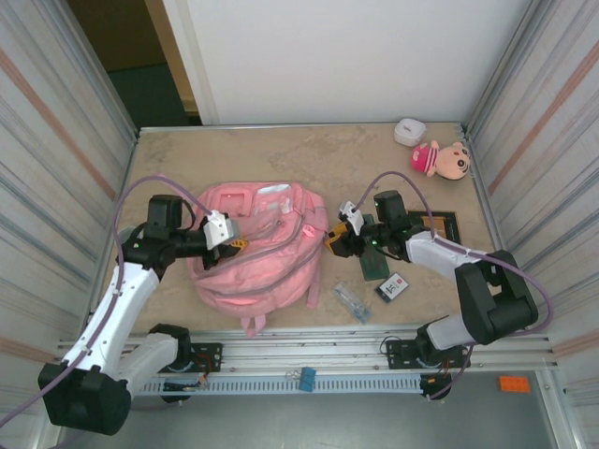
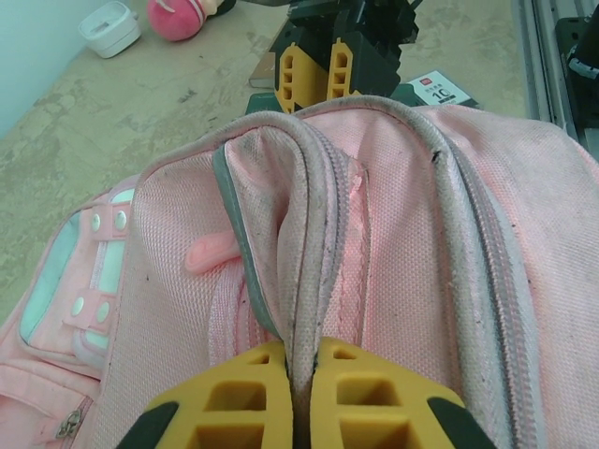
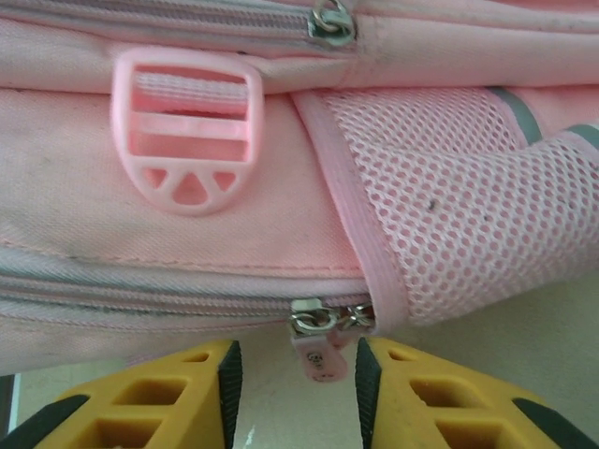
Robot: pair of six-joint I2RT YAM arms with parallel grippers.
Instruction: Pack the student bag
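Note:
The pink student bag [image 1: 267, 267] lies flat in the middle of the table. My left gripper [image 1: 238, 245] is at its left side, shut on a raised fold of the bag's grey-edged zipper rim [image 2: 301, 281], which is pinched between the yellow fingers [image 2: 234, 393]. My right gripper [image 1: 334, 241] is at the bag's right side and stands open. In the right wrist view a pink zipper pull [image 3: 320, 354] hangs between the two fingers without touching either pad. Above it are a pink strap buckle [image 3: 187, 131] and a mesh side pocket [image 3: 440, 215].
A pink-hatted plush doll [image 1: 445, 159] and a small white case [image 1: 409, 131] sit at the back right. A dark green board [image 1: 376, 262], a white card with a black edge [image 1: 393, 286] and a clear packet [image 1: 353, 301] lie right of the bag, under my right arm.

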